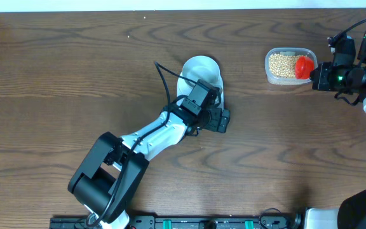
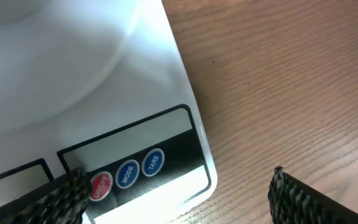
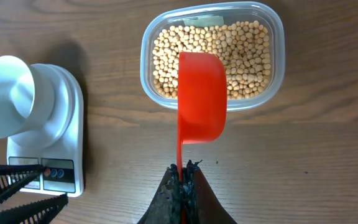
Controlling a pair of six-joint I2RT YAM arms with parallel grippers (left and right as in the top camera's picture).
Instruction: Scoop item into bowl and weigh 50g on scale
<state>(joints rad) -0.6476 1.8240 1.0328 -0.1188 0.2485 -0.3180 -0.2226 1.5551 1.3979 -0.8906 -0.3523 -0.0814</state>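
Observation:
The pale bowl [image 1: 200,69] stands on the white scale [image 1: 219,97], whose front buttons show in the left wrist view [image 2: 129,171]. My left gripper [image 1: 220,119] is open and empty, and its fingers [image 2: 173,202] straddle the scale's front right corner. My right gripper [image 1: 319,75] is shut on the handle of a red scoop [image 3: 201,93]. The scoop's cup hangs over the near side of the clear tub [image 3: 277,74], which is full of beige beans [image 3: 244,50]. No beans show in the scoop or in the bowl [image 3: 8,93].
The tub [image 1: 289,77] sits at the back right of the brown wooden table [image 1: 284,152], well to the right of the scale [image 3: 48,137]. The left arm reaches in from the front left. The table's far edge runs along the top.

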